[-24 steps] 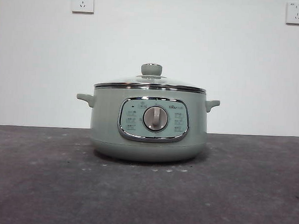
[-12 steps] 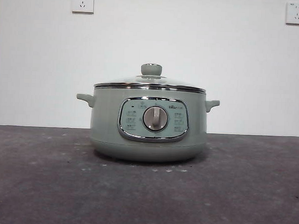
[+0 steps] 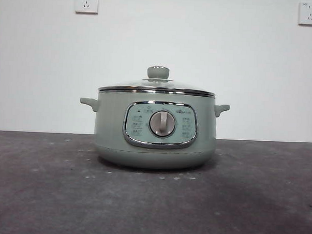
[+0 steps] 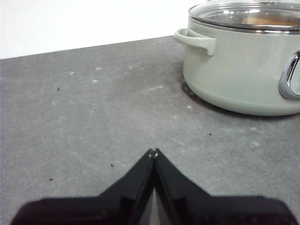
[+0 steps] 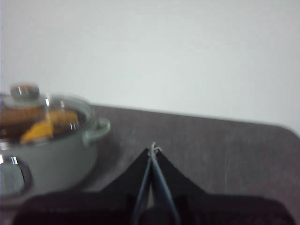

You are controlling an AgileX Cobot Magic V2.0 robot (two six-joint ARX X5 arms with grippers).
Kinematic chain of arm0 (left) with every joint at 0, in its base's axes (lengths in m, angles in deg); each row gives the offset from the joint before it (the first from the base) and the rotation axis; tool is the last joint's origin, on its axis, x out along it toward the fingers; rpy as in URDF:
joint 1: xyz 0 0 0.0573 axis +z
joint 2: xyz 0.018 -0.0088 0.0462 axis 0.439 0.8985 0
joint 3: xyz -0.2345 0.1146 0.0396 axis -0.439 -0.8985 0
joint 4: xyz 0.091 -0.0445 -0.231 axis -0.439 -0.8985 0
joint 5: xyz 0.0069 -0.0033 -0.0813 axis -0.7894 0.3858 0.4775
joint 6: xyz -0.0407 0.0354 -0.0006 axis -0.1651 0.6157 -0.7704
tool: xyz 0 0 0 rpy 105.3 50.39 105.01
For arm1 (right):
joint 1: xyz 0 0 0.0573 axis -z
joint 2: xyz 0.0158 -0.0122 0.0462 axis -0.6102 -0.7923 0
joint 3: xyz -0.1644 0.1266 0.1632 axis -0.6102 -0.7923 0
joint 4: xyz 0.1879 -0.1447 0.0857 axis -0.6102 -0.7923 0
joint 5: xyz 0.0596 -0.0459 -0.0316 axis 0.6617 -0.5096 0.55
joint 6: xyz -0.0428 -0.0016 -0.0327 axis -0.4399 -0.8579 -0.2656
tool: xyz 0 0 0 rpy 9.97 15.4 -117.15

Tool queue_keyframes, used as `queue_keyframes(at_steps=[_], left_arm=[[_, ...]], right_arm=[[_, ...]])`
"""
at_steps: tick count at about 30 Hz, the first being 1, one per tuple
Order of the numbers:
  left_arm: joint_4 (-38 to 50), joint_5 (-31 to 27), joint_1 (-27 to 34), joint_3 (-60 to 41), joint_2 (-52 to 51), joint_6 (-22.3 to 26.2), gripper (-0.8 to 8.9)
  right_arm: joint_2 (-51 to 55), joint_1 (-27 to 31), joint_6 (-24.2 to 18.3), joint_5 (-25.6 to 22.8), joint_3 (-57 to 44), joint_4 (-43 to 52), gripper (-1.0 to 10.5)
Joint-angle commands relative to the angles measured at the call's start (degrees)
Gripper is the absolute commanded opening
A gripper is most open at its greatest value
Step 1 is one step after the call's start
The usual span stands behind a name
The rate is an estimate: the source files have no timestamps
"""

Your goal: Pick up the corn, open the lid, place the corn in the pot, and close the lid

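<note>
The left gripper (image 4: 153,152) hangs low over the table (image 4: 93,117), its two black jaws pressed together at the tips and holding nothing. Ahead of it and off to one side, well apart, stands the pot (image 4: 239,75), one side handle turned toward the gripper. The lid (image 4: 246,16) sits closed on the pot's rim.

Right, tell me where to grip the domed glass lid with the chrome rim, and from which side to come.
Grip the sage-green round knob at the centre of the domed glass lid, coming straight down from above. It stands proud and upright, narrow enough for two jaws, while the chrome rim sits flush on the squat sage-green pot and likely offers no purchase.
</note>
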Motion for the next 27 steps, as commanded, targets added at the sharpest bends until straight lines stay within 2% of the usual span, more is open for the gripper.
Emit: queue_keyframes(at_steps=[1,11,27], left_arm=[[0.3,0.0,0.2,-0.6,0.0,-0.2,-0.04],[0.3,0.0,0.2,-0.6,0.1,-0.2,-0.04],[0.4,0.0,0.2,-0.6,0.1,-0.2,-0.04]], right_arm=[[1.7,0.1,-0.3,0.0,-6.0,2.2,0.0],[4.0,0.0,1.5,0.1,-15.9,2.5,0.0],[3.9,0.0,1.8,0.0,-16.1,2.1,0.0]])
